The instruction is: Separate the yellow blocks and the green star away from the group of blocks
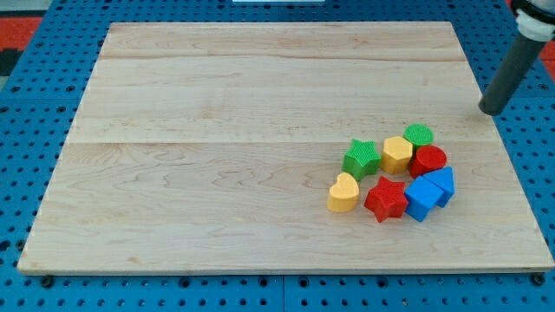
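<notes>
My tip (491,110) rests at the board's (217,130) right edge, well apart from the cluster: green star (361,158), yellow heart (343,193), yellow block (397,153).

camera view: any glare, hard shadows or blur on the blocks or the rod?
Camera view: even light, no glare on the board; the blocks, e.g. the green star and yellow heart, are sharp with faint shadows. My tip, at the board's right edge, looks slightly soft.

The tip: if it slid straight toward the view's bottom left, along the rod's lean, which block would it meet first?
My tip would probably meet the blue triangular block first; depth is unclear.
</notes>
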`<move>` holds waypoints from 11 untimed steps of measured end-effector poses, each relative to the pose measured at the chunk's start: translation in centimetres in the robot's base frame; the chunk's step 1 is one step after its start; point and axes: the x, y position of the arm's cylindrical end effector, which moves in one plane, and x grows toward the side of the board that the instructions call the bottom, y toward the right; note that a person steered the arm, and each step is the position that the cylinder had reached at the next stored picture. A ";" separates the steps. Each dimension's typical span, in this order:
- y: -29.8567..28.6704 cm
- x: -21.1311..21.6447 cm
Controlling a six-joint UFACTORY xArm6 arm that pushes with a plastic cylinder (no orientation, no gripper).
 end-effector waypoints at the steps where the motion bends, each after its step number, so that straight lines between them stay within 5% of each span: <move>1: -3.1 0.4; 3: -13.4 5.4; 5: -6.1 2.6; 6: -6.5 5.7; 7: -8.7 9.7; 11: -17.8 11.7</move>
